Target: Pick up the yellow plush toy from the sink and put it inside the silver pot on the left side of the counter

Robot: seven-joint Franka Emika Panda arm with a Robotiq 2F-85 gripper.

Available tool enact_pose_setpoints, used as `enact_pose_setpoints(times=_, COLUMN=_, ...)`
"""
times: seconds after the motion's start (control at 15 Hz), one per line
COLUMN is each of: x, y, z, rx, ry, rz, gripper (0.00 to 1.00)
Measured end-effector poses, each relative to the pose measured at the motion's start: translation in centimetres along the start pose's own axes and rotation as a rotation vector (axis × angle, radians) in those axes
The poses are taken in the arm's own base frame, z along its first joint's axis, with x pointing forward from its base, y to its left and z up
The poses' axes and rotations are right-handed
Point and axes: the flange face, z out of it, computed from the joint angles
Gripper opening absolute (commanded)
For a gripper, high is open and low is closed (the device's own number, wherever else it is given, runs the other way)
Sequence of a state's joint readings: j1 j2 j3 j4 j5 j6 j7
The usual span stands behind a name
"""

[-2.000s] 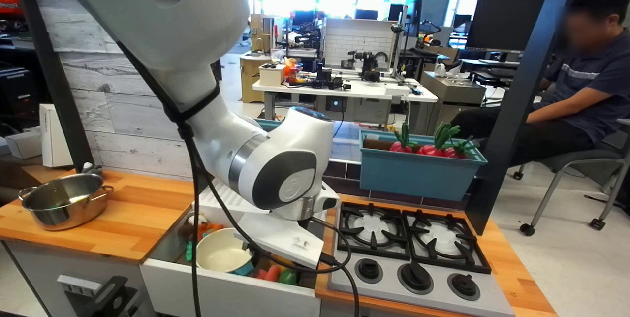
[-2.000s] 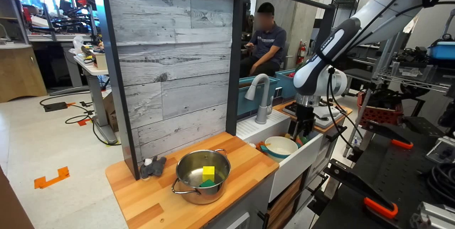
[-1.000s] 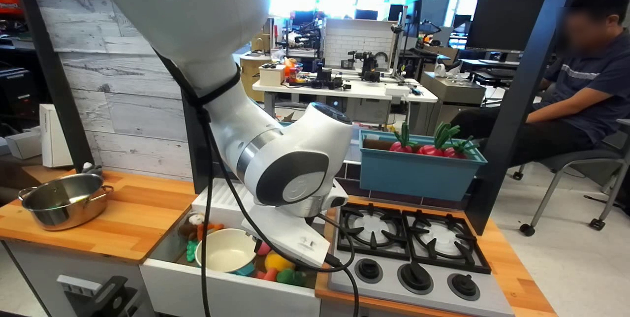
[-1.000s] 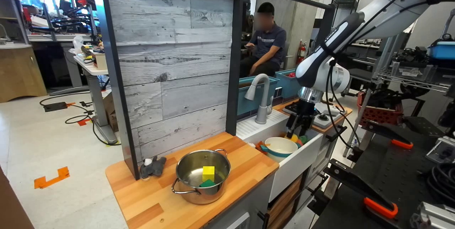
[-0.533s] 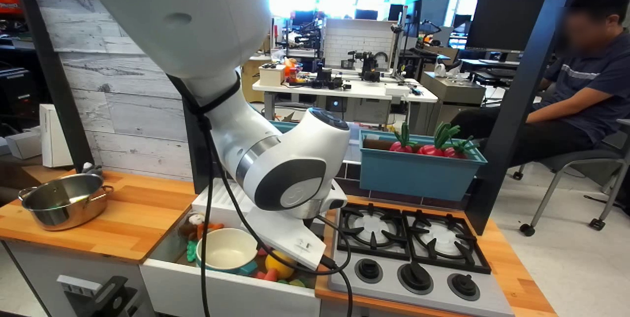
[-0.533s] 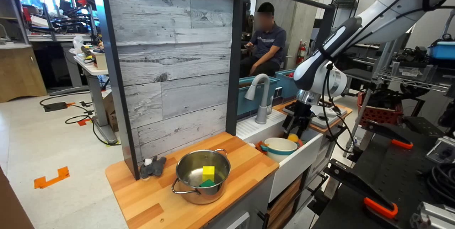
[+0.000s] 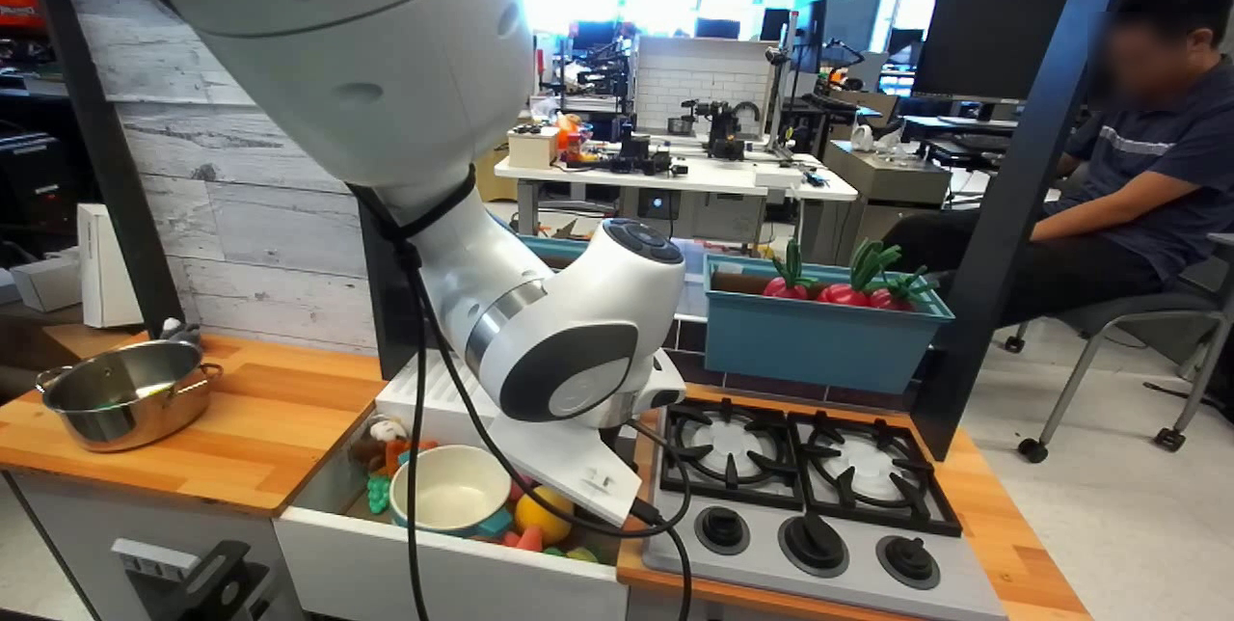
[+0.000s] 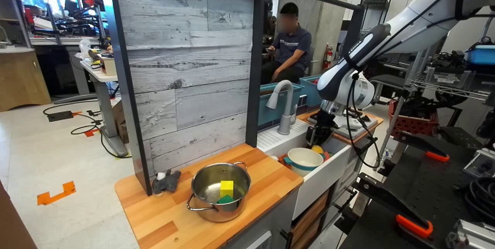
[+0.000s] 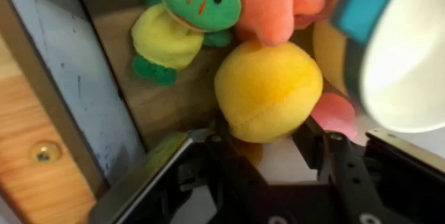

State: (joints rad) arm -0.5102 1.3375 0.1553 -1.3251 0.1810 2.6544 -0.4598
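Round yellow plush toy (image 9: 267, 90) in sink (image 8: 325, 181); silver pot (image 8: 210, 183) on counter (image 8: 154, 218).

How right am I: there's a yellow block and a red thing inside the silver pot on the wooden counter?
Only one colour is off: it's a green thing, not red, as an exterior view shows. The yellow block is there too, inside the silver pot on the wooden counter.

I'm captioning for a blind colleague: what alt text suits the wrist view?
At centre, a yellow plush toy lies in the sink, the open black gripper at its lower edge. A green-and-yellow plush sits upper left, coral plush top centre, part of a cream pot right.
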Motion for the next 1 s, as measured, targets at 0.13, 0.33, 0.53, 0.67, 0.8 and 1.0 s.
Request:
enact_pose_setpoints(times=0.13, x=0.1, y=0.2, z=-0.1, rx=-0.003, ry=0.002, rz=0.004, gripper=0.05)
enact_pose_setpoints(times=0.33, x=0.1, y=0.3, z=-0.2, rx=-0.006, ry=0.004, rz=0.005, gripper=0.04)
enact_pose_setpoints(times=0.53, x=0.1, y=0.4, z=-0.3, rx=-0.006, ry=0.000, rz=0.002, gripper=0.01)
enact_pose_setpoints(times=0.67, x=0.0, y=0.7, z=-0.5, rx=0.001, ry=-0.024, rz=-0.020, gripper=0.03)
enact_pose_setpoints(times=0.8, x=-0.7, y=1.3, z=-0.9, rx=0.023, ry=-0.108, rz=-0.082, gripper=0.03)
enact_pose_setpoints(times=1.0, x=-1.5, y=3.6, z=-3.4, rx=0.062, ry=-0.184, rz=-0.189, gripper=0.03)
